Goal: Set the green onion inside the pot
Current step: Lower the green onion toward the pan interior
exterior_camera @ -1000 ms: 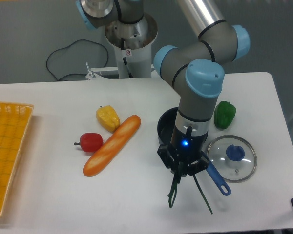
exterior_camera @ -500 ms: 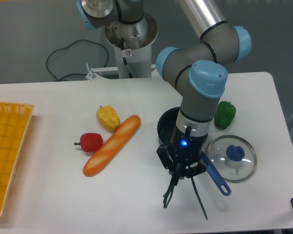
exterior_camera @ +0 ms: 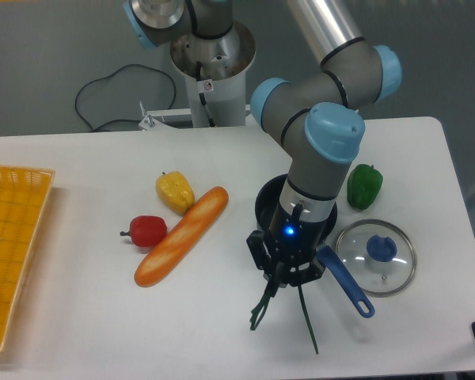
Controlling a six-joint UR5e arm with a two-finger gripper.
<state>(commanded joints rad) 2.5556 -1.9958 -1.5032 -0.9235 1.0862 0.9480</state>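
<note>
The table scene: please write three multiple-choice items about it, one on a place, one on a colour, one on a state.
1. Where is the round glass lid with blue knob?
A. on the black saucepan with blue handle
B. on the table
C. in the yellow basket

2. The bell pepper beside the long orange baguette at its upper end is:
A. yellow
B. purple
C. white

3. The hand is:
A. open, empty
B. shut on the thin dark green onion stalks
C. shut on the lid

Answers: B, the lid lies flat on the table; A, yellow pepper; B, stalks hang from it.
</note>
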